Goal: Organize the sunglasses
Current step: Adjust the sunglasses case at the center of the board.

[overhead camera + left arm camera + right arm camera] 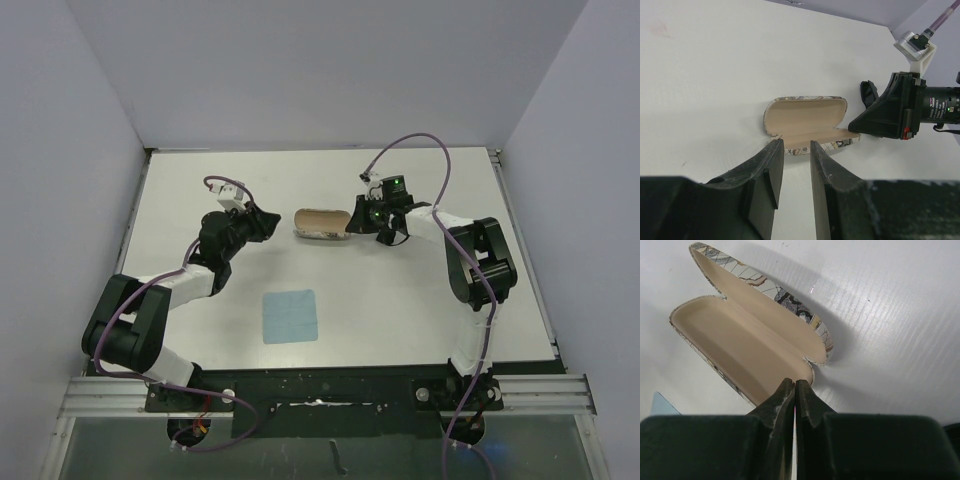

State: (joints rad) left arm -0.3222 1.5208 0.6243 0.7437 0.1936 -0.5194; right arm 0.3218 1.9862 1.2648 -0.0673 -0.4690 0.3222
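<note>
Both ends of the open case (pixel 320 225) on the counter (pixel 430 300) are attended: the left hand (pixel 796 145), slightly spread and empty, at its left end; the right hand (pixel 794 384), pressed together, at its right rim, probably to steady it. Dark sunglasses show partly behind the right hand; the case lies empty, awaiting them.
</note>
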